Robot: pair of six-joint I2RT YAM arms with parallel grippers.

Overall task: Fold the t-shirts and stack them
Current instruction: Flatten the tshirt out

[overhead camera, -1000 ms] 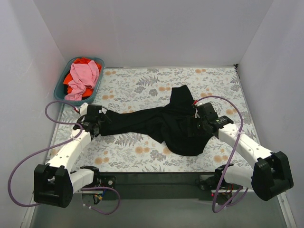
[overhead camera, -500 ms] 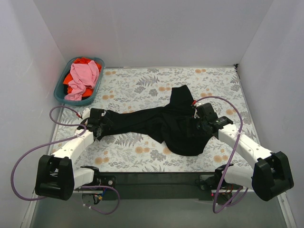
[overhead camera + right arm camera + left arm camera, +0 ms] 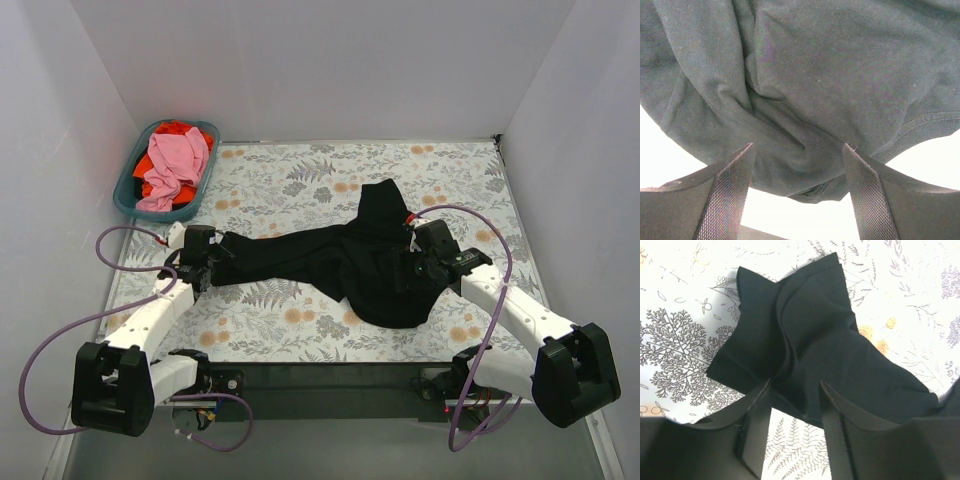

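While black tee (image 3: 340, 262) sprawls, basket (image 3: 127, 187) far-left, shirts (image 3: 172, 162) inside

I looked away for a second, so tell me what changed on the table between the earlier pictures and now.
Only the left arm shifted: its shoulder and cable loop swung out and back, while the left gripper stayed at the black t-shirt's sleeve end. The right gripper, the shirt and the basket look unchanged.

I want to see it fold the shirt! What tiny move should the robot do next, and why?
Probably close the left tool on the black t-shirt. Its fingers stand open around the bunched sleeve end, and the shirt lies twisted and crumpled on the table, so it likely needs gripping and spreading flat before any fold.
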